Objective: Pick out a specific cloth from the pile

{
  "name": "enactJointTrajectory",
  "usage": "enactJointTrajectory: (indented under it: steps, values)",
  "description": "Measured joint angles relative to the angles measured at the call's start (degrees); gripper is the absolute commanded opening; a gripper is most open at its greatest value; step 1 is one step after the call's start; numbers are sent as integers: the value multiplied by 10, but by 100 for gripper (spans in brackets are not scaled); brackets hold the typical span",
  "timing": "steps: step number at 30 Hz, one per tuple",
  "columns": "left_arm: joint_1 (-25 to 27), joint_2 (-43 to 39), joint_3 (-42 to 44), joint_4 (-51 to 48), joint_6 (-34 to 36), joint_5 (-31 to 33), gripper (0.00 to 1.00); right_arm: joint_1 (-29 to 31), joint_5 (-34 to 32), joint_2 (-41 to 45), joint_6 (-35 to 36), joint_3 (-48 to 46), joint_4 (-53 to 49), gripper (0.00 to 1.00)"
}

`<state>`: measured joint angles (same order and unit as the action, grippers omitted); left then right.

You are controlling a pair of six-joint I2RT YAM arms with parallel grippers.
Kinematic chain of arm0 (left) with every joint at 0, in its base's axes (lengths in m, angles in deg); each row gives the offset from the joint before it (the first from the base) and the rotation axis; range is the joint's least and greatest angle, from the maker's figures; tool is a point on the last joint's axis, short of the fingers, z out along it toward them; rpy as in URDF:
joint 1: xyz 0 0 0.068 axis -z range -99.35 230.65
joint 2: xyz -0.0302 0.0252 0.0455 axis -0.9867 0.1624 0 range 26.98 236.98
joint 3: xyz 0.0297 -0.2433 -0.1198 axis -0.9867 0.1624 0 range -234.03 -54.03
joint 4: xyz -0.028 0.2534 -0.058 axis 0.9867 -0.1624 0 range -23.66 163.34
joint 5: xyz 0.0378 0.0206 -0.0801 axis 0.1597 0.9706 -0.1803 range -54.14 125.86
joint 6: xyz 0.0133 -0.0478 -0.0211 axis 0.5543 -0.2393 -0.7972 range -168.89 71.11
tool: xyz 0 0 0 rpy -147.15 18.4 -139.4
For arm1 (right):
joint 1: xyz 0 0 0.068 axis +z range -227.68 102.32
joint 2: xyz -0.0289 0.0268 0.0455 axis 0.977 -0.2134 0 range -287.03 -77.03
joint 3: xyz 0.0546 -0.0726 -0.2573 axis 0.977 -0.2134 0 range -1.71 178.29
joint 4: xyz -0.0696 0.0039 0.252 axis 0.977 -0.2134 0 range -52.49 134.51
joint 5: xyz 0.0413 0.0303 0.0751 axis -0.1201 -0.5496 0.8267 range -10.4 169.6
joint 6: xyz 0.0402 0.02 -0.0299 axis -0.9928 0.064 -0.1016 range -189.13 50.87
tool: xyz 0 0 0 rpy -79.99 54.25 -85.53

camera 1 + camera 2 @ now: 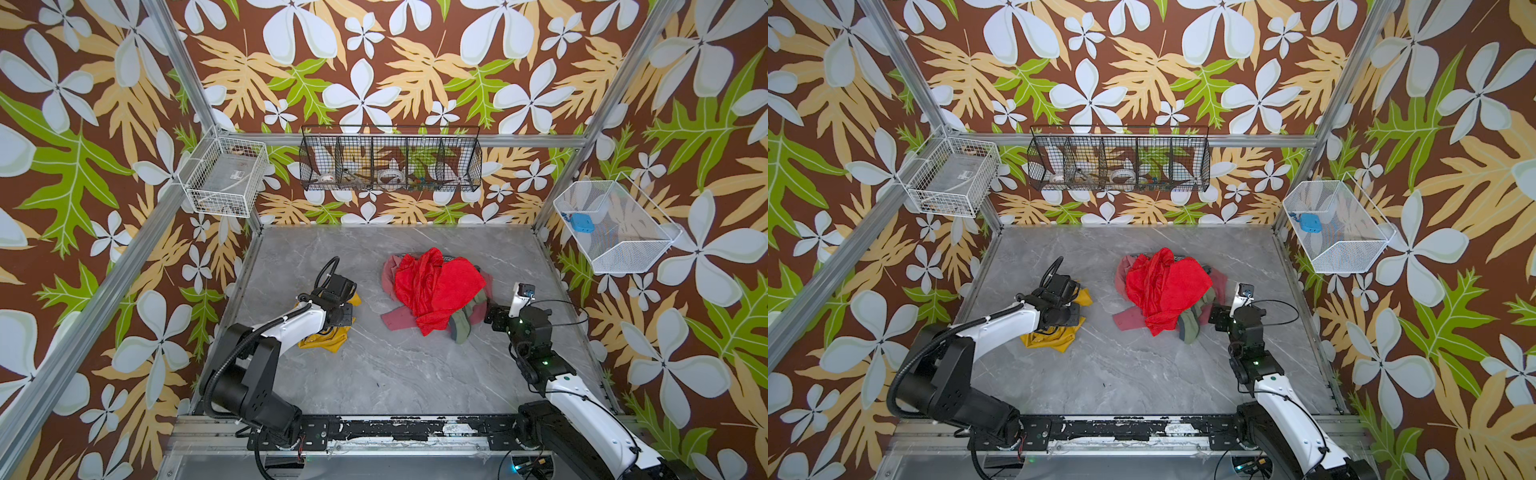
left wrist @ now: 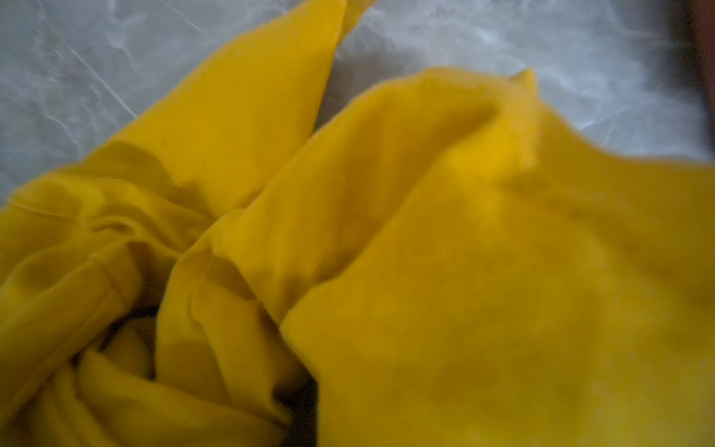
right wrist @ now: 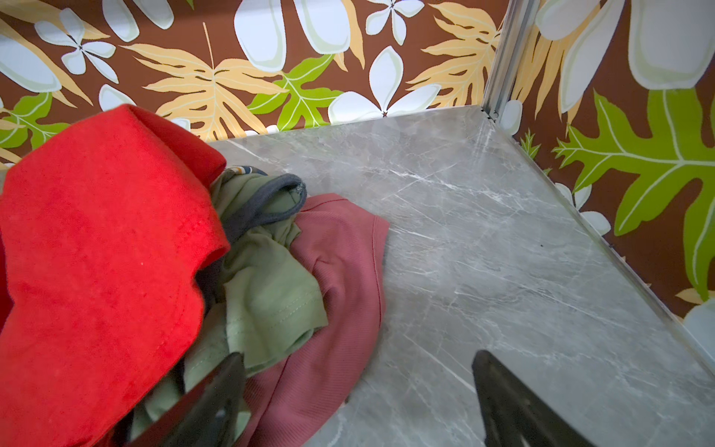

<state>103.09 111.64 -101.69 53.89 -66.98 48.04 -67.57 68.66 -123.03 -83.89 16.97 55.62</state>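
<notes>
The cloth (image 1: 322,338) lies crumpled on the counter (image 1: 395,374), left of the middle and well apart from the pile (image 1: 436,291); both top views show it as a mustard-yellow heap (image 1: 1050,338), partly hidden under the left arm's wrist. The left pincer (image 1: 343,318) points down onto the cloth's top, and yellow folds show on both sides of it. In the left wrist view the cloth (image 2: 425,232) fills nearly the whole picture, blurred and bunched into deep creases, with grey marbled counter beyond it. No finger shows clearly there, so I cannot tell whether this pincer is closed on the fabric or only pressed into it. The pile sits near the counter's middle. A red cloth (image 3: 96,251) lies on top of it, with a green cloth (image 3: 271,294) and a pink cloth (image 3: 340,271) spilling out from beneath on the right arm's side. The right pincer (image 3: 358,358) hovers at that edge of the pile with its jaws spread wide and nothing held. One finger (image 3: 209,398) is over the green and pink folds, and its twin is over bare counter.
</notes>
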Motion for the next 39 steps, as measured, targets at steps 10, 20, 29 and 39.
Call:
enactJointTrajectory:
  steps: [10, 20, 29, 39]
  values:
    - [-2, -164, 3, 17, -16, 45, 0, 0, 0, 25, 0, 5, -8, 91]
    - [-2, -241, -10, 63, 5, 90, 0, 0, 8, 44, 0, 5, -8, 91]
    - [-33, -162, -40, 132, 98, 94, 0, 0, 51, 49, 0, 5, -2, 91]
    - [-42, 0, -92, 188, 211, 53, 0, 0, 74, 39, 0, 4, 11, 91]
